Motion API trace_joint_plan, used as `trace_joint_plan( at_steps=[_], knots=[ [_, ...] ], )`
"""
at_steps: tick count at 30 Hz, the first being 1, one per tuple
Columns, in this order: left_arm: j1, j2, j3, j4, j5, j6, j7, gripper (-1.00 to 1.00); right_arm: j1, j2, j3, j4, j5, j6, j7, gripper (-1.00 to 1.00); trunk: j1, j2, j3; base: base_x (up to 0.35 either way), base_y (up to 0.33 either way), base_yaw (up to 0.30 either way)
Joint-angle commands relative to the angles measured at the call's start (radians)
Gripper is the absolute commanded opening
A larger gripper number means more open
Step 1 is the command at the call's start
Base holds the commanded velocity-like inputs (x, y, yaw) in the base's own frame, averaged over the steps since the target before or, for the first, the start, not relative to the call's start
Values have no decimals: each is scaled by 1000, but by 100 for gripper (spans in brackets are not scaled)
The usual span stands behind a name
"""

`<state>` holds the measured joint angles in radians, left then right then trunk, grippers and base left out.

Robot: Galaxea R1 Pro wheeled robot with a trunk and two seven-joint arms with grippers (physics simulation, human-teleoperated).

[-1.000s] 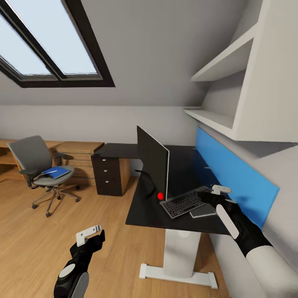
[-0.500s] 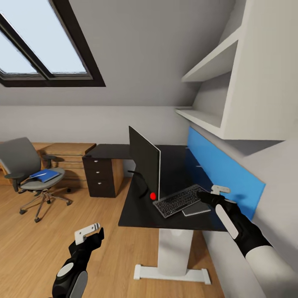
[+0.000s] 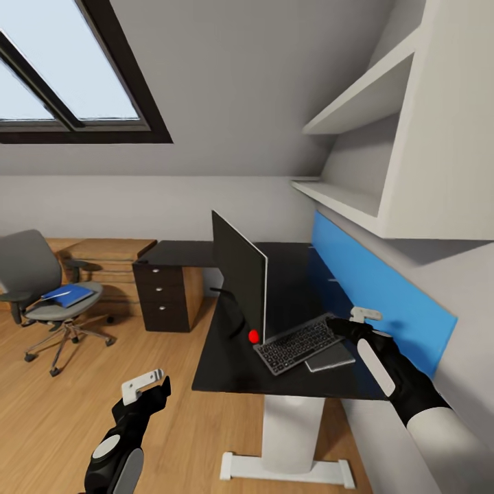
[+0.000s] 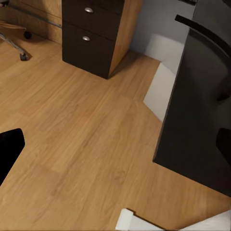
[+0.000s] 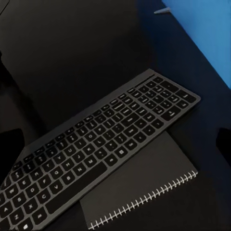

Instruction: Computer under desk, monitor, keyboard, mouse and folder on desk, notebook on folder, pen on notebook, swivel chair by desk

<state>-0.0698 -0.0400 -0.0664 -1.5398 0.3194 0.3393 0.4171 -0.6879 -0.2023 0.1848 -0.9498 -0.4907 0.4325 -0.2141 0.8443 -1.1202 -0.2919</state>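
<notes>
Nearest the camera, the left gripper (image 3: 147,387) is held low over the wooden floor (image 3: 62,405), in front of the desk and well apart from it; nothing is seen between its fingers, and whether they are spread or closed cannot be told. In the left wrist view, floor boards, the desk's dark edge and a drawer unit (image 4: 96,36) are seen.

The right gripper (image 3: 357,319) is extended over the near right part of the desk (image 3: 233,357), just beside the right end of the keyboard (image 3: 298,343). Its opening cannot be told, and no object is seen in its hold.

The keyboard is laid at an angle on the black desk top, its near end overlapping a spiral-bound notebook (image 3: 333,358), which lies partly beneath it. In the right wrist view the keyboard (image 5: 101,149) is seen across the notebook (image 5: 144,185), whose wire binding faces away from the keys.

A red mouse (image 3: 254,336) is set on the desk, just beside the keyboard's left end and at the foot of the monitor (image 3: 240,271). The monitor is stood upright on the desk, seen nearly edge-on.

A blue panel (image 3: 377,288) is fixed along the wall on the desk's right side, with white shelves (image 3: 357,110) above.

Farther off, a dark drawer unit (image 3: 168,295) is placed at the desk's far left end. Well apart to the left, the swivel chair (image 3: 41,288) is stood on the floor, with the blue folder (image 3: 66,295) lying on its seat. A skylight (image 3: 68,75) is set in the sloped ceiling.
</notes>
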Motion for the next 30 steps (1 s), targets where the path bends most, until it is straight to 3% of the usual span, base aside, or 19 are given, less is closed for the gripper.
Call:
trace_joint_plan(
  at_steps=[1,14,30],
  knots=[
    [-1,0,-2,-1,9,3,8,100,-1,-1,4,-1,-10,2,-10,100,1,-1,-1,259,0,0],
    [-1,-1,-3,4,9,1,8,100,1,-3,3,3,-6,0,-10,100,1,-1,-1,121,0,0],
    [-1,-2,-7,4,9,1,8,100,1,-1,6,16,-8,0,-4,100,1,-1,-1,213,0,0]
  ],
)
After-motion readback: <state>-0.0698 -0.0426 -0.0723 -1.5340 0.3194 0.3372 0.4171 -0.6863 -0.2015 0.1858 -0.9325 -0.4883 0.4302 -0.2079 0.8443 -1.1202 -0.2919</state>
